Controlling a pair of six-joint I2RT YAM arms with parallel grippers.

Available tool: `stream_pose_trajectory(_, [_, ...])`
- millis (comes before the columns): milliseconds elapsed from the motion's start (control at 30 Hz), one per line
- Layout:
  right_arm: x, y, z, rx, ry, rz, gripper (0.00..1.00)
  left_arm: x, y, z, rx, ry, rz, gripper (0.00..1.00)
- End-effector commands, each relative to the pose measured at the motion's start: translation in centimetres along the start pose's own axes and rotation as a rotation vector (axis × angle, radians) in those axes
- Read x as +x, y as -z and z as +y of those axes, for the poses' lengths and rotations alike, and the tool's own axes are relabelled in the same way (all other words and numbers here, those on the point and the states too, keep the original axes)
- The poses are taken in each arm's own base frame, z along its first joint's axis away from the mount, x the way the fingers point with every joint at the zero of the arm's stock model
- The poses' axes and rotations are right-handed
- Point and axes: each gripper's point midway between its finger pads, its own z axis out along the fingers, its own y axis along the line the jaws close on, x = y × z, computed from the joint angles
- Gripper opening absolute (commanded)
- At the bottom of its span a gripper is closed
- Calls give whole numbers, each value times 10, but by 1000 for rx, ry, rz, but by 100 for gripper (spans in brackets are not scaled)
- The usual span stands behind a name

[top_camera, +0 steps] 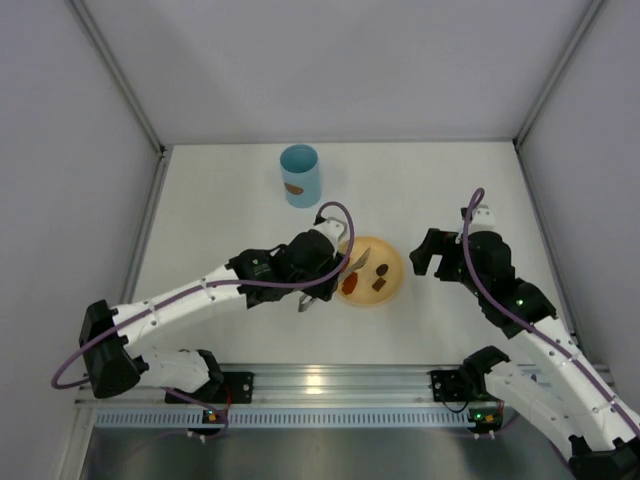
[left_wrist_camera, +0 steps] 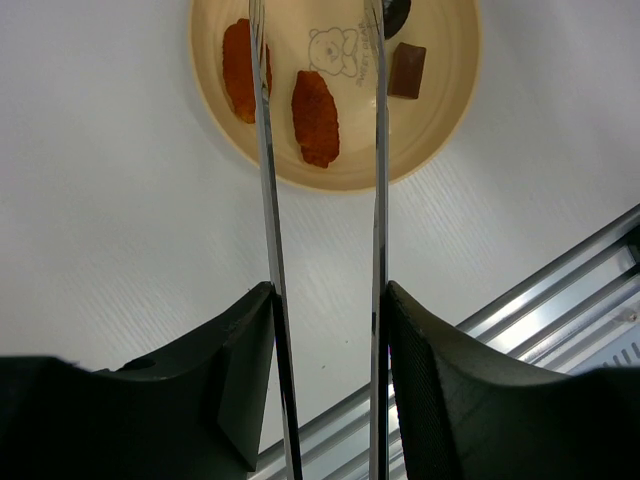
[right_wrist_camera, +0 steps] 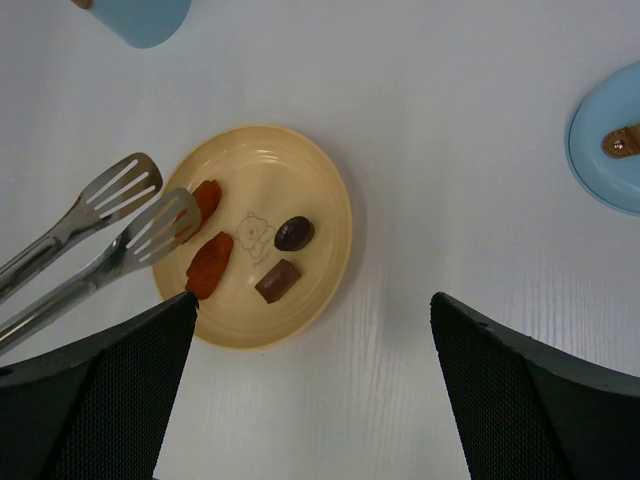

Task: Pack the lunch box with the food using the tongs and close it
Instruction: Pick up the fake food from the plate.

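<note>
My left gripper (left_wrist_camera: 325, 380) is shut on the silvery tongs (left_wrist_camera: 378, 200), one finger pressed on each arm. The tongs' slotted tips (right_wrist_camera: 135, 215) hover apart over the left side of the yellow plate (right_wrist_camera: 310, 190), above one reddish-brown oval. The food lies on the plate: two reddish-brown ovals (left_wrist_camera: 316, 117), a brown square chunk (right_wrist_camera: 277, 281) and a dark round piece (right_wrist_camera: 294, 233). The light blue lunch box (top_camera: 300, 175) stands upright behind the plate, lidless. My right gripper (right_wrist_camera: 315, 390) hangs open and empty just right of the plate.
A light blue lid (right_wrist_camera: 605, 150) with a brown clasp lies on the table right of the plate. The aluminium rail (top_camera: 330, 380) runs along the near edge. White walls enclose the table at the back and sides.
</note>
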Motion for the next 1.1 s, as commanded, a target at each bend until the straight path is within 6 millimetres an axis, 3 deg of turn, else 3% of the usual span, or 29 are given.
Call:
stream_pose_trajectory(0, [-2, 5, 1, 1, 6, -13, 98, -16, -10, -25, 69, 9, -51, 51])
stream_pose_trajectory(167, [1, 4, 0, 1, 5, -8, 98, -13, -29, -36, 75, -5, -27, 51])
stream_pose_trajectory(600, [0, 7, -1, 5, 5, -10, 98, -20, -57, -57, 103, -34, -21, 51])
stream_pose_trajectory(1067, [0, 8, -3, 12, 9, -11, 98, -4, -81, -58, 60, -78, 40, 50])
